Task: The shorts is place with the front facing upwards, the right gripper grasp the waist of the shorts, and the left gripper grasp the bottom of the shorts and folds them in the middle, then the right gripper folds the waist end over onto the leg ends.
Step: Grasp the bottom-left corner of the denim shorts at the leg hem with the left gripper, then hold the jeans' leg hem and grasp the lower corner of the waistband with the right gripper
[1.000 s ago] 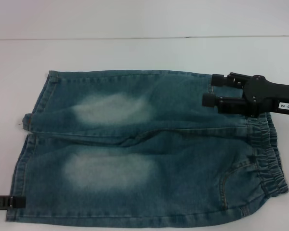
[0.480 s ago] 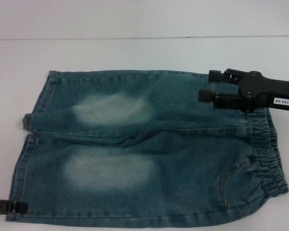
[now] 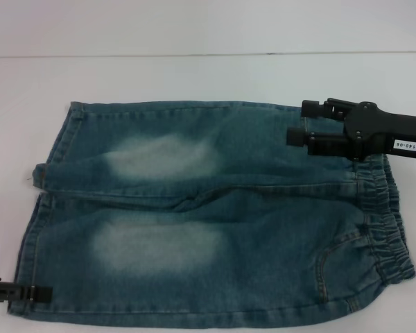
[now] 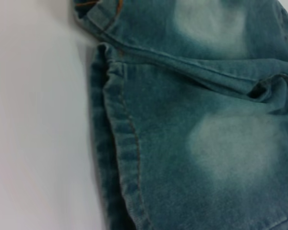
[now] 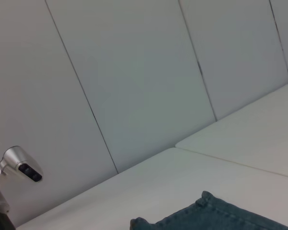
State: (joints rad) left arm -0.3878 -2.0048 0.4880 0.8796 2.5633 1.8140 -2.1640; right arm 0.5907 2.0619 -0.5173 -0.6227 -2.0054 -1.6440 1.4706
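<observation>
The blue-green denim shorts (image 3: 194, 222) lie flat and face up, with pale patches on both thighs. Their gathered waist (image 3: 388, 236) is at the right and the two straight leg hems (image 3: 28, 236) are at the left. My right gripper (image 3: 297, 123), black with a white label, is open well above the far end of the waist with nothing between its fingers. My left gripper (image 3: 28, 293) reaches in low from the left edge and overlaps the near leg hem's corner. The left wrist view shows that hem (image 4: 120, 158) close up and the gap between the legs. A denim corner (image 5: 221, 215) shows in the right wrist view.
The shorts rest on a white table (image 3: 194, 76) whose far edge meets a pale panelled wall (image 5: 134, 72). A small silver fitting (image 5: 19, 165) shows at the side of the right wrist view.
My left gripper has slid rightward onto the near leg hem's corner. My right gripper shifted slightly back and to the left, then held still.
</observation>
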